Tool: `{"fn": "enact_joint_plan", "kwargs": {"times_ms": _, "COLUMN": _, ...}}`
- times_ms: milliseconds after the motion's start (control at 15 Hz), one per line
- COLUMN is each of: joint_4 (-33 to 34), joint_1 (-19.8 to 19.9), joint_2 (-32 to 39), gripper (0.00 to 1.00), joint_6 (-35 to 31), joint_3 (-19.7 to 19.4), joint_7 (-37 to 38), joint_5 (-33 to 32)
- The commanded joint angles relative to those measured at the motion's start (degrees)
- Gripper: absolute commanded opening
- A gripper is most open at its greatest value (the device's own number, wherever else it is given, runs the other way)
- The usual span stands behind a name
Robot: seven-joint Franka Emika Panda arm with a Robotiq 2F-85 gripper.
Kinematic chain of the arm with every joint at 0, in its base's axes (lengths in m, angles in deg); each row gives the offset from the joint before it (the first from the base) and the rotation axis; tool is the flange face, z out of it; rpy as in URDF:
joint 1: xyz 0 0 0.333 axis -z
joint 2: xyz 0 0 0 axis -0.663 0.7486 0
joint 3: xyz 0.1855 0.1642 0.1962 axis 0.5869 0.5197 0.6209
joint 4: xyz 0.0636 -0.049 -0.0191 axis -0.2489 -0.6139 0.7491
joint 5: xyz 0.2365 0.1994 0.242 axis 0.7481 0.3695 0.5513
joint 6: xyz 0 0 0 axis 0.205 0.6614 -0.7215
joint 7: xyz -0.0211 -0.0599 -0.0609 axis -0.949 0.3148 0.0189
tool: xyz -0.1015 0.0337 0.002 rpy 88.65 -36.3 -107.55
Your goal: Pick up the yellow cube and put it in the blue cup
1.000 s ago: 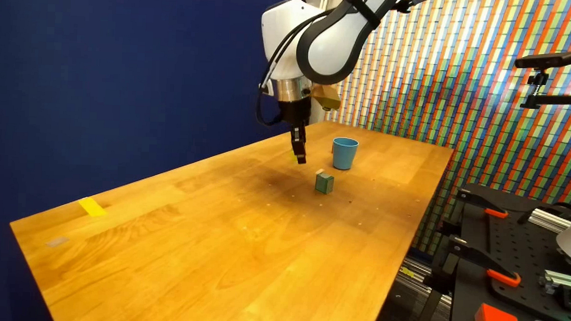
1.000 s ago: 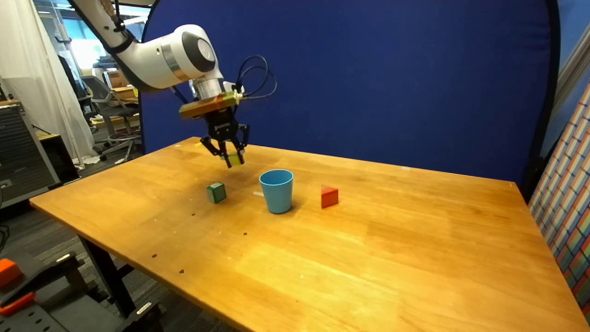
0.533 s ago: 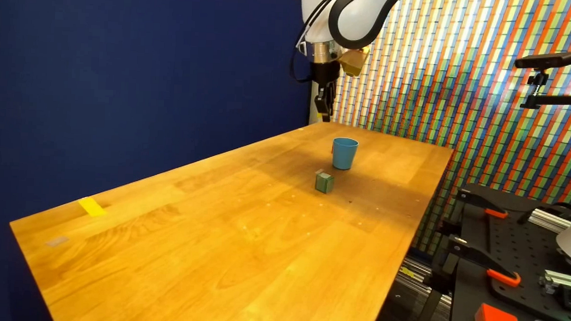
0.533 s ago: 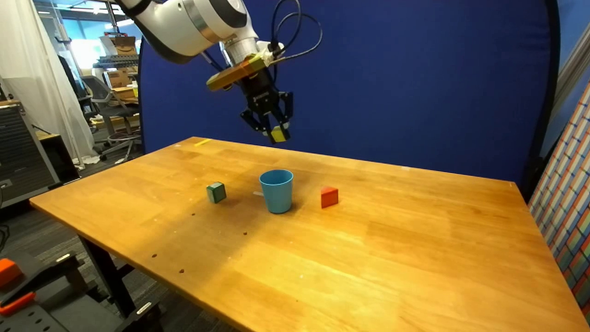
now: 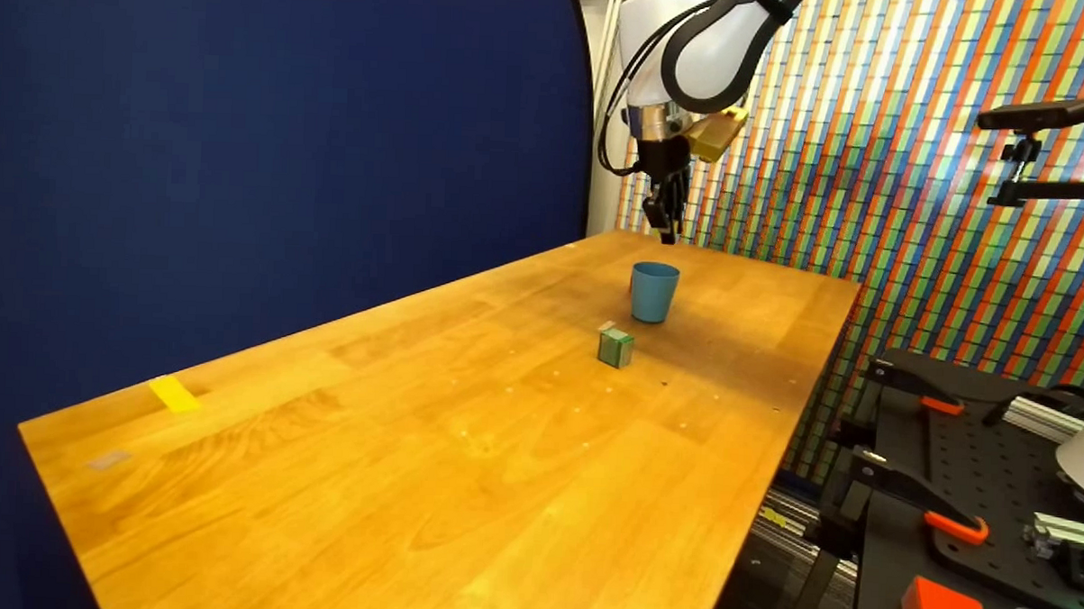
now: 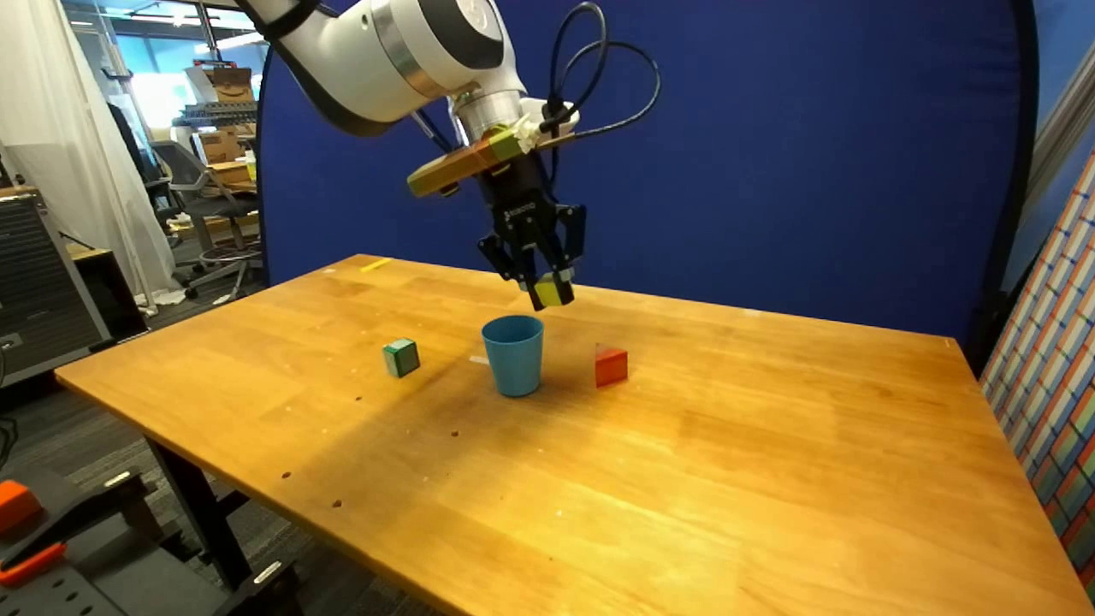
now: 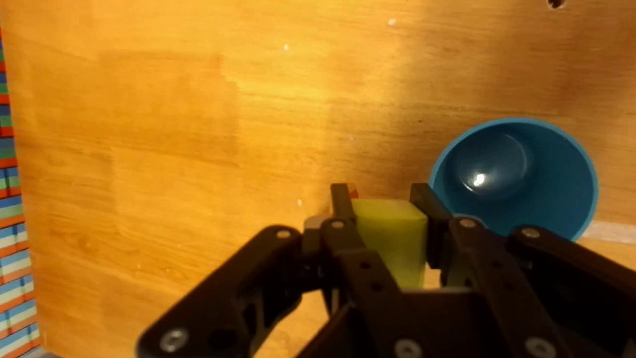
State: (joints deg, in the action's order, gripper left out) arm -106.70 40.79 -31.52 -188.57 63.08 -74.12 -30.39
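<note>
My gripper (image 6: 551, 299) is shut on the yellow cube (image 6: 548, 290), which sits between the two fingertips. In the wrist view the cube (image 7: 392, 233) shows between the fingers (image 7: 382, 195). The blue cup (image 6: 516, 359) stands upright on the table. The held cube is above the table, higher than the cup's rim, and looks a little behind and to the side of it in this exterior view. In the wrist view the open cup (image 7: 566, 174) lies right of the fingers and its inside looks empty. In an exterior view the gripper (image 5: 667, 237) appears above and beyond the cup (image 5: 653, 295).
A dark green cube (image 6: 401, 358) stands on the table to one side of the cup, and a red block (image 6: 611, 366) on the other side. The red block is mostly hidden in the wrist view. Yellow tape (image 5: 175, 393) marks the table's edge. A blue backdrop stands behind.
My gripper, holding the yellow cube, first rose and moved across toward the cup, then came lower near it. The cup, green cube and red block have not moved.
</note>
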Motion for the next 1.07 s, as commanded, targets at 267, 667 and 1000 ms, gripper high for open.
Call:
{"fn": "enact_joint_plan", "kwargs": {"times_ms": 267, "joint_4": -1.88, "joint_1": -0.40, "joint_2": 0.87, "gripper": 0.14, "joint_6": 0.49, "joint_3": 3.75, "joint_7": 0.01, "joint_5": 3.43}}
{"fn": "enact_joint_plan", "kwargs": {"times_ms": 667, "joint_4": -2.84, "joint_1": 0.43, "joint_2": -0.54, "gripper": 0.81, "joint_6": 1.43, "joint_3": 4.36, "joint_7": -1.20, "joint_5": 5.96}}
{"fn": "enact_joint_plan", "kwargs": {"times_ms": 1000, "joint_4": -2.12, "joint_1": -0.12, "joint_2": 1.43, "gripper": 0.94, "joint_6": 1.02, "joint_3": 3.99, "joint_7": -0.36, "joint_5": 5.36}}
